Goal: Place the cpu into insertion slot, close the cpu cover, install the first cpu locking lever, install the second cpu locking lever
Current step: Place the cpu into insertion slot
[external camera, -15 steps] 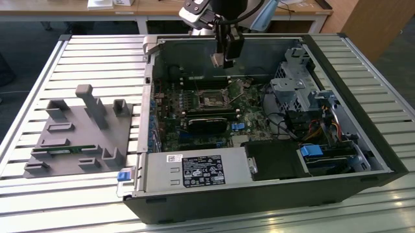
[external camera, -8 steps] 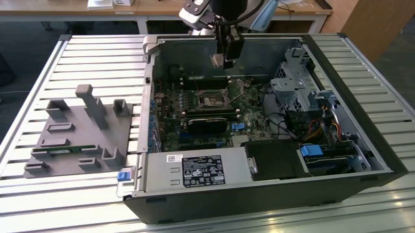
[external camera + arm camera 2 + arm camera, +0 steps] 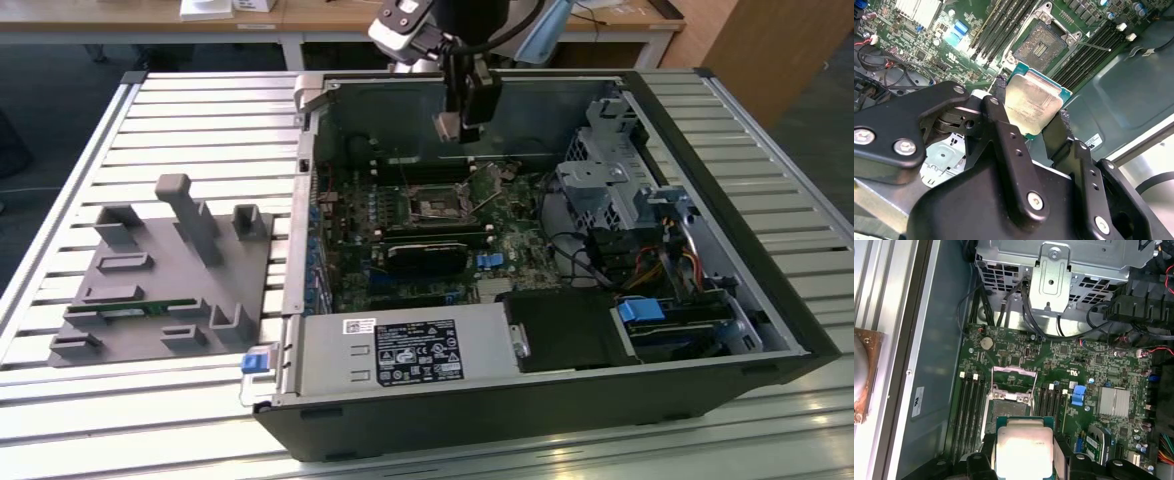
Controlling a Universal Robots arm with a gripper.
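My gripper (image 3: 457,128) hangs over the open computer case and is shut on the cpu (image 3: 1031,102), a flat silver-topped square chip held by its two side edges between the black fingers (image 3: 999,97). In the first wrist view the cpu (image 3: 1023,450) sits just short of the insertion slot (image 3: 1006,407). The slot (image 3: 1046,42) lies uncovered on the green board, its dark centre bare. The cpu cover (image 3: 1013,376) stands flipped up at one edge of the slot. A thin lever (image 3: 1094,46) sticks out beside the socket. In the exterior view the slot (image 3: 437,208) is below the gripper.
The case walls (image 3: 310,200) ring the motherboard. A black block (image 3: 427,255) sits beside the socket, and a power supply (image 3: 400,352) fills the near side. A drive cage (image 3: 607,185) and cables lie at the exterior view's right. A grey fixture (image 3: 160,270) stands on the slatted table.
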